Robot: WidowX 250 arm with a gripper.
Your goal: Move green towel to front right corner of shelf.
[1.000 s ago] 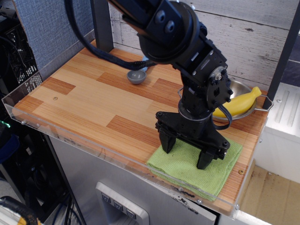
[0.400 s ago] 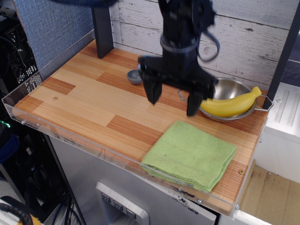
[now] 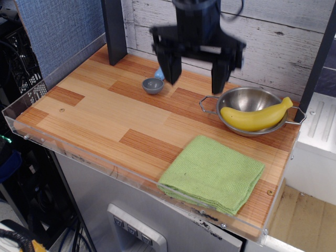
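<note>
The green towel [image 3: 212, 174] lies flat and folded at the front right corner of the shelf [image 3: 100, 113], close to the clear acrylic rim. My gripper [image 3: 195, 79] hangs well above the shelf near the back, up and left of the towel. Its two black fingers [image 3: 171, 67] are spread wide apart with nothing between them. The gripper is not touching the towel.
A steel pan [image 3: 251, 111] holding a yellow banana [image 3: 256, 117] sits at the back right, just behind the towel. A small grey bowl [image 3: 153, 85] stands at the back centre with a blue thing behind it. A dark post [image 3: 114, 29] rises at the back left.
My gripper let go of the towel, rose off it and moved back toward the rear wall. The towel stays flat at the front right corner.
</note>
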